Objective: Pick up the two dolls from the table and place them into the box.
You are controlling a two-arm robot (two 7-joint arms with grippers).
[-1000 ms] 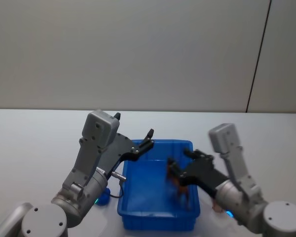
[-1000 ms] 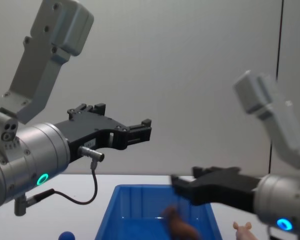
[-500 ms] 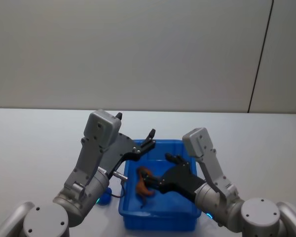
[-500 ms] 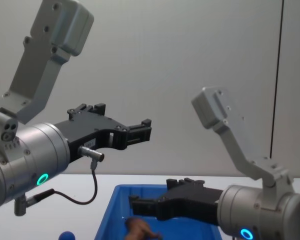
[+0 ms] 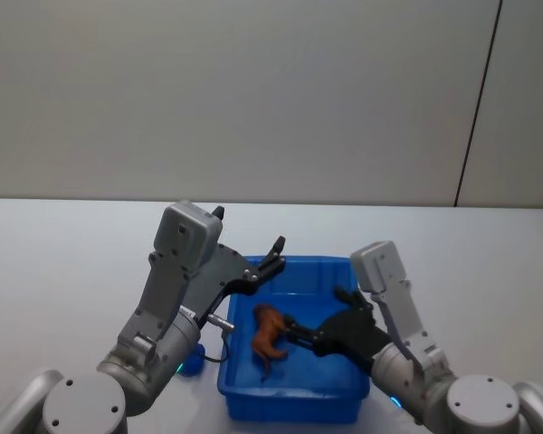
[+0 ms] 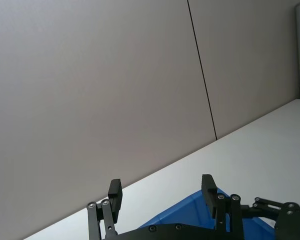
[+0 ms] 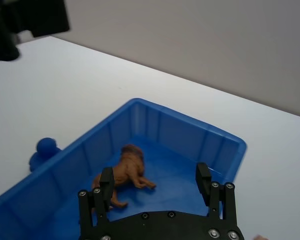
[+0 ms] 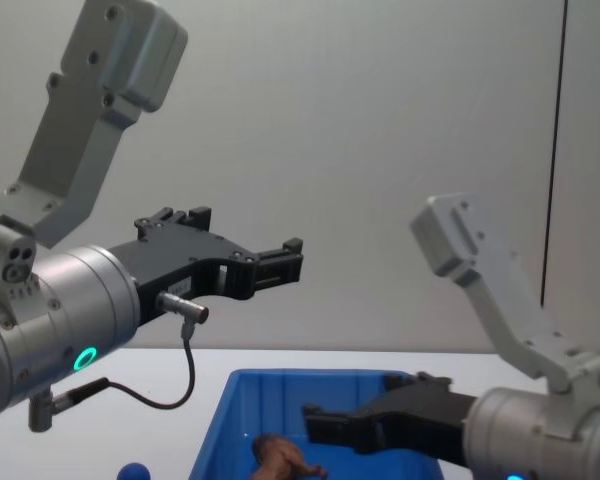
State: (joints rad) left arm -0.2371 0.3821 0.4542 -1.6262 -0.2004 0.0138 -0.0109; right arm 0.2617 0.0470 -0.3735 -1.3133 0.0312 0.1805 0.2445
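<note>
The reddish-brown doll (image 5: 269, 332) lies on its side on the floor of the blue box (image 5: 344, 264), toward its left half; it shows too as the doll (image 7: 128, 166) and the doll (image 8: 281, 456). My right gripper (image 5: 300, 334) hovers inside the box just right of it, open and holding nothing, fingers (image 7: 106, 186) spread wide of the toy. My left gripper (image 5: 272, 257) hangs open and empty above the box's far left corner, and appears again as the left gripper (image 8: 288, 260). A peach sliver (image 7: 260, 237) lies on the table outside the box.
A small blue ball (image 5: 190, 362) rests on the white table (image 5: 63, 262) just left of the box; it is the ball (image 7: 45, 148) in the right wrist view. A grey wall stands behind. Bare tabletop stretches to the left and right.
My right gripper carried the brown doll leftward over the box, let it go, and has drawn back to the right. The doll now lies free in the box. The left arm held still.
</note>
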